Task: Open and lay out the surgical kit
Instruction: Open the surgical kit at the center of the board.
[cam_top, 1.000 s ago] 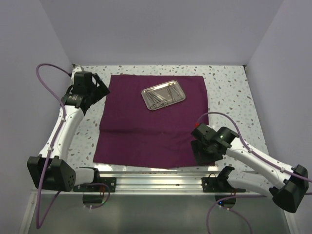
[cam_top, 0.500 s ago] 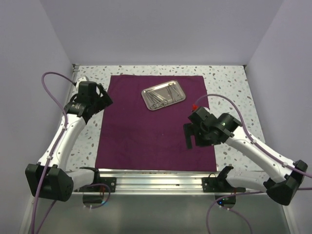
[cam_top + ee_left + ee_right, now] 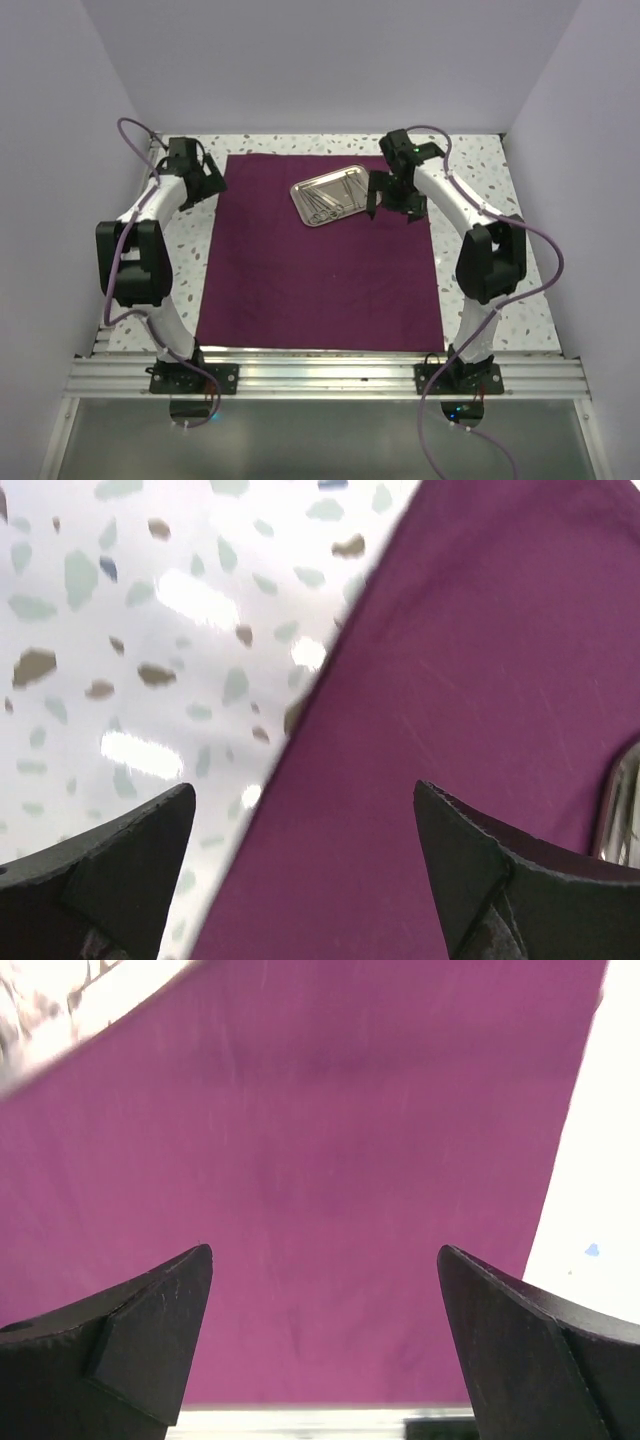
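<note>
While the tray (image 3: 362, 190) lies slantwise on the cloth (image 3: 320, 280) near the worktop's (image 3: 480, 160) far edge, the right gripper (image 3: 393, 205), jaws apart, hangs just beside its right end; the left gripper (image 3: 208, 183), also apart, stands farther off.

Small rectangular shiny steel tray (image 3: 368, 192): thin steel instruments (image 3: 330, 203) inside, too small to tell apart. Left wrist view crops it at right edge; right wrist view shows it blurred, cut off top-left.

The right gripper (image 3: 325, 1335) hangs with jaws spread wide over the purple cloth (image 3: 330, 1140); a blurred steel tray (image 3: 60, 1005) shows top left; pale table (image 3: 600, 1160) at right.
</note>
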You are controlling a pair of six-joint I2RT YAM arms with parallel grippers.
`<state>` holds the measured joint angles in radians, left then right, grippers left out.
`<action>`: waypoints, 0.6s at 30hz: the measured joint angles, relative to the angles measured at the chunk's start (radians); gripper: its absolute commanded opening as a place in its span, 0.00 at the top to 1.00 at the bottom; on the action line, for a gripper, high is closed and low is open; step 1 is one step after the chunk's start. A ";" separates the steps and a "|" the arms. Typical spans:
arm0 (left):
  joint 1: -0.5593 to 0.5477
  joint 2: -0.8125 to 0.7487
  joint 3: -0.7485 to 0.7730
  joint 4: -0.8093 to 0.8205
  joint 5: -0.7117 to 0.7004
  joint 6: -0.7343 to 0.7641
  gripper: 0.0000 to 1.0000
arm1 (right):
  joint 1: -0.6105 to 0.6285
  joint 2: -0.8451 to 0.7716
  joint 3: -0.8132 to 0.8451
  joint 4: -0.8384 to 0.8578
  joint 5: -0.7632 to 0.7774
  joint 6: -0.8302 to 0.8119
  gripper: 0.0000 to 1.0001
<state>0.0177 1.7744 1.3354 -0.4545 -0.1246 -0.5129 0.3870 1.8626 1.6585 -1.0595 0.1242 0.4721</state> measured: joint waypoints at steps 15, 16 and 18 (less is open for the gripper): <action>0.013 0.188 0.142 0.047 0.108 0.034 0.10 | -0.134 0.171 0.317 0.085 -0.157 -0.069 0.02; 0.000 0.182 0.139 0.046 0.109 0.034 0.10 | -0.128 0.187 0.356 0.088 -0.169 -0.078 0.02; -0.040 0.163 0.138 0.037 0.110 0.034 0.10 | -0.116 0.232 0.441 0.098 -0.178 -0.089 0.02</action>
<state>-0.0223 1.9373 1.4734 -0.4171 -0.0143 -0.4789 0.2707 2.0941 2.0995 -0.9619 -0.0536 0.3836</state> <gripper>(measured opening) 0.904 0.984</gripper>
